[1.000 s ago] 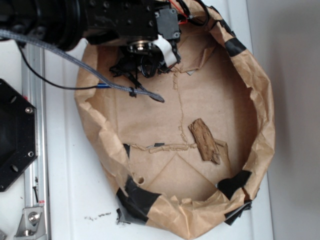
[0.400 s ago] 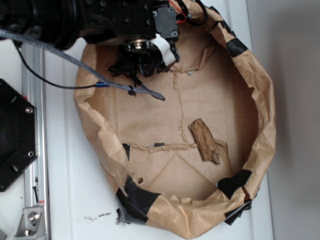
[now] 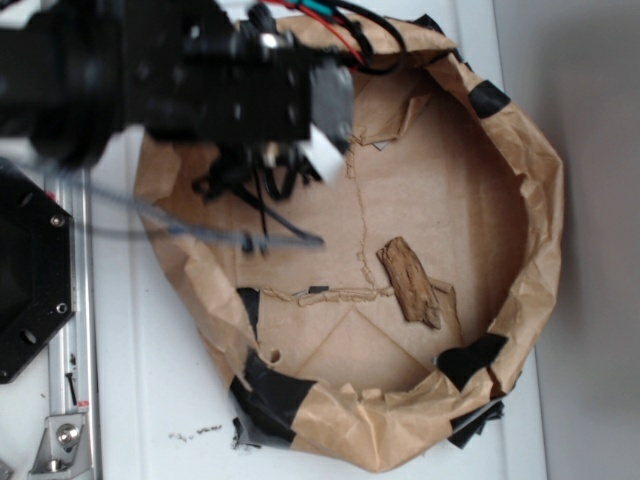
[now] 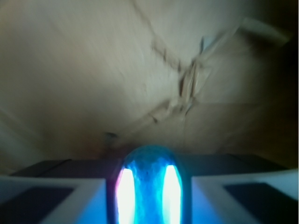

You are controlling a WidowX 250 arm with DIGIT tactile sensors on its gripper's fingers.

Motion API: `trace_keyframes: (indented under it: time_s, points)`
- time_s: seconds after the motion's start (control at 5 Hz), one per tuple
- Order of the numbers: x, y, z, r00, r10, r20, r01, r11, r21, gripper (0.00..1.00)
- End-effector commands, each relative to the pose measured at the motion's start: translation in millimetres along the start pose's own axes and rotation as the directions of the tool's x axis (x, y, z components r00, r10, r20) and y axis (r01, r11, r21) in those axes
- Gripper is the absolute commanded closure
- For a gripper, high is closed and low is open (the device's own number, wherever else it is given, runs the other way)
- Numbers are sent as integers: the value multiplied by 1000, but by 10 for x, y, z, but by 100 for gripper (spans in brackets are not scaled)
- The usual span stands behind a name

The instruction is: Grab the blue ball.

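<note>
1. brown paper bin (image 3: 520, 200) sits on a white table (image 3: 150, 380), wood chunk (image 3: 408, 281) lying inside.
2. gripper (image 4: 148, 196) is clamped on the blue ball (image 4: 148, 186), between its fingers (image 4: 70, 196).

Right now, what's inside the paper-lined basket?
A brown wood chunk lies on the floor of the basket. The arm covers the upper left. The blue ball shows only in the wrist view, between the fingers of the claw, which look closed on it.
</note>
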State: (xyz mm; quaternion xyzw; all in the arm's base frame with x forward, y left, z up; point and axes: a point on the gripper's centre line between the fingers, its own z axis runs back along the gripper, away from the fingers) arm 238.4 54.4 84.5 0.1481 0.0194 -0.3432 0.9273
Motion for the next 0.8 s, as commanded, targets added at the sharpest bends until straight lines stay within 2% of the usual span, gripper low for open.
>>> trace_keyframes:
  time_s: [0.0,0.2,0.4,0.6]
  points:
    - [26,99,1262,826,526,202,-525,849,-62,96]
    - [22,121,1254,772,615,161,-617,786,-39,100]
    - [-35,107,1188,708,682,184,-690,724,-27,100]
    - [-64,124,1159,691,702,173,-707,706,-38,100]
